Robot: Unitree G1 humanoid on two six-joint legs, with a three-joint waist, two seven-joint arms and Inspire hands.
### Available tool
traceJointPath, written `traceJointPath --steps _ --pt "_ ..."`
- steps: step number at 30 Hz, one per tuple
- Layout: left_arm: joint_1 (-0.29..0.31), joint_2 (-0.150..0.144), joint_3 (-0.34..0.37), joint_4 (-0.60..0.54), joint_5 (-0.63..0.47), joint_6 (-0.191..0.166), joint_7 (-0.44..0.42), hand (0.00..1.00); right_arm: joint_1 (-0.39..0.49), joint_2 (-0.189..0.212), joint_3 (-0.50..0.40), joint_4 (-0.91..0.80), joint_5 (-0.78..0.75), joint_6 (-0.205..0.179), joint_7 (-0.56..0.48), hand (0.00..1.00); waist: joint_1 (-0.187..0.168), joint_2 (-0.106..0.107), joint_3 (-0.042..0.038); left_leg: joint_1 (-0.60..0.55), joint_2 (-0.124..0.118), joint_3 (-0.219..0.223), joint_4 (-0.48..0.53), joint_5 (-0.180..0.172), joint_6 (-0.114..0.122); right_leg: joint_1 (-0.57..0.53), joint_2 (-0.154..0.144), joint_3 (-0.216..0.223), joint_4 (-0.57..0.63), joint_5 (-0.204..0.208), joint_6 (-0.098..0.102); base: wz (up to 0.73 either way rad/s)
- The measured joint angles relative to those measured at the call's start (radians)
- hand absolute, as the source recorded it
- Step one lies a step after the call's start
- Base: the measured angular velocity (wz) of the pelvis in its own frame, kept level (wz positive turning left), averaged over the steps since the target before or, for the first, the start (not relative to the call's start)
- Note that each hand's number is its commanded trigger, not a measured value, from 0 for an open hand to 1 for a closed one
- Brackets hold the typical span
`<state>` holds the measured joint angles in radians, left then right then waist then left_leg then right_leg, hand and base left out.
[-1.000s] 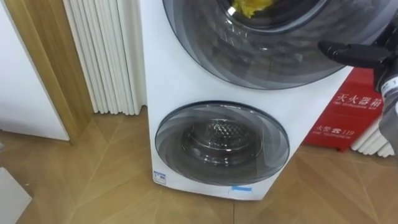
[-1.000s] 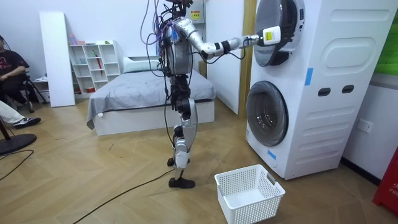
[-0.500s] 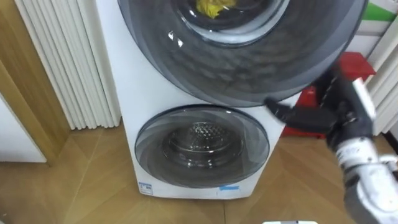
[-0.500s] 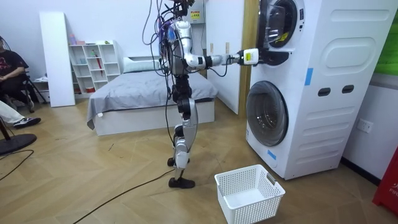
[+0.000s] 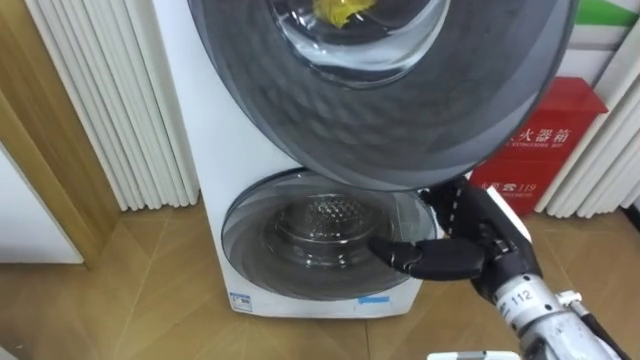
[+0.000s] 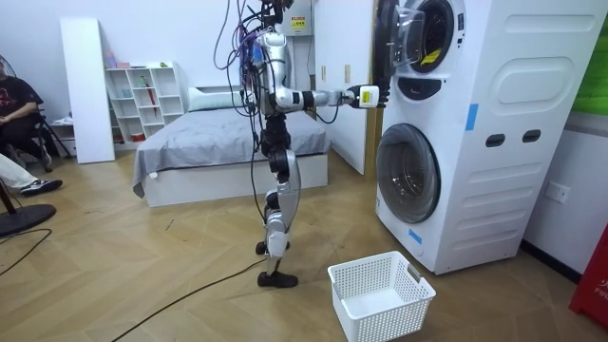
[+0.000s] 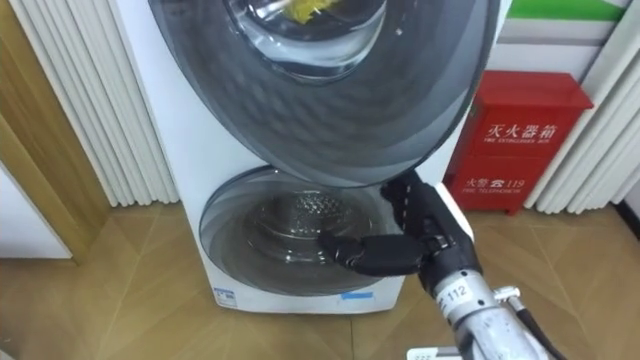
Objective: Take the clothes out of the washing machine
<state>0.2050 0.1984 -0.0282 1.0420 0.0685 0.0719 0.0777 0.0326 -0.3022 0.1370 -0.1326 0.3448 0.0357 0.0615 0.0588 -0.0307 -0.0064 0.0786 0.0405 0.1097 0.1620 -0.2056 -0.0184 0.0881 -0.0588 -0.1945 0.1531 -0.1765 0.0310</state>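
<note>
robot: stands on the wood floor [image 6: 142, 285] facing the stacked washing machine [image 6: 513, 142], right arm stretched out towards it.
upper door [image 5: 400, 110]: round, dark-tinted glass, swung partway open.
right hand [image 5: 455, 255]: just under the upper door's lower rim, in front of the lower door [image 5: 300, 235]. fingers loosely extended and spread, nothing held. cannot tell whether they touch the rim.
clothes [image 5: 345, 10]: yellow, inside the upper drum, seen through the door glass.
basket [image 6: 380, 294]: white, on the floor near the machine's base.
red box [image 5: 545, 140]: on the floor, just right of the machine.
person [image 6: 14, 109]: seated at the room view's left edge, well apart.
</note>
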Motion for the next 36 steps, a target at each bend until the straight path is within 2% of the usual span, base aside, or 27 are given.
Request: traceJointPath --steps 7,12,15,20,22,23,25,28,36 --pt "-0.007 -0.013 0.0 0.017 0.0 -0.03 0.0 0.0 0.01 0.018 -0.001 -0.017 0.001 0.002 0.028 0.0 0.001 0.005 0.0017 0.001 0.0 0.004 0.0 0.0 0.0 -0.002 0.0 0.0 0.001 0.002 -0.003 0.0" --pt "-0.015 -0.014 -0.006 0.046 0.0 -0.033 0.0 0.0 0.014 0.026 -0.002 -0.038 -0.018 0.015 0.046 0.0 -0.001 0.008 0.0043 0.001 0.0 0.005 0.0 0.0 0.0 -0.005 0.0 0.002 0.007 0.002 -0.004 0.0" --pt "-0.019 -0.014 -0.013 0.053 0.0 -0.038 0.0 0.0 0.015 0.026 -0.004 -0.082 -0.044 0.032 0.045 0.0 -0.001 0.012 0.0068 -0.007 0.002 0.007 -0.002 0.0 0.0 -0.02 0.001 0.004 0.019 0.003 -0.005 -0.02" --pt "-0.042 -0.014 -0.018 0.115 -0.018 -0.069 0.0 0.0 0.016 0.019 -0.002 -0.175 -0.114 0.042 0.046 0.0 0.004 0.013 0.0073 -0.009 0.003 0.017 0.0 0.0 0.0 -0.03 0.002 0.017 0.022 0.003 -0.005 -0.08" --pt "-0.042 -0.013 -0.017 0.125 -0.017 -0.079 0.0 0.0 0.002 0.02 -0.002 -0.279 -0.136 0.042 0.053 0.0 0.011 0.013 0.0072 -0.023 0.004 0.026 0.001 0.0 0.0 -0.055 0.003 0.027 0.033 0.004 -0.005 -0.13" --pt "-0.042 -0.012 -0.017 0.127 -0.017 -0.08 0.0 0.0 -0.008 0.021 -0.001 -0.304 -0.136 0.039 0.058 0.0 0.012 0.012 0.0071 -0.023 0.004 0.026 0.001 0.0 0.0 -0.055 0.003 0.028 0.033 0.004 -0.005 -0.06" --pt "-0.041 -0.006 -0.017 0.143 -0.008 -0.085 0.0 0.0 -0.054 0.023 0.004 -0.377 -0.135 0.016 0.061 0.0 0.024 0.001 0.0012 -0.015 0.005 0.026 0.002 0.0 0.0 -0.051 0.003 0.028 0.032 0.004 -0.005 0.0" --pt "-0.03 -0.001 -0.021 0.151 -0.009 -0.087 0.0 0.0 -0.043 0.021 0.018 -0.394 -0.135 0.014 0.083 0.0 0.017 -0.009 0.0051 -0.014 0.007 0.027 0.001 0.0 0.0 -0.05 0.005 0.032 0.031 0.005 -0.008 -0.09" --pt "-0.033 0.006 -0.024 0.151 -0.008 -0.087 -0.006 0.0 -0.059 0.033 0.039 -0.406 -0.23 0.02 0.173 0.0 0.034 -0.018 0.0068 -0.015 0.016 0.029 0.003 0.003 -0.005 -0.052 0.014 0.033 0.034 0.012 -0.018 -0.01"
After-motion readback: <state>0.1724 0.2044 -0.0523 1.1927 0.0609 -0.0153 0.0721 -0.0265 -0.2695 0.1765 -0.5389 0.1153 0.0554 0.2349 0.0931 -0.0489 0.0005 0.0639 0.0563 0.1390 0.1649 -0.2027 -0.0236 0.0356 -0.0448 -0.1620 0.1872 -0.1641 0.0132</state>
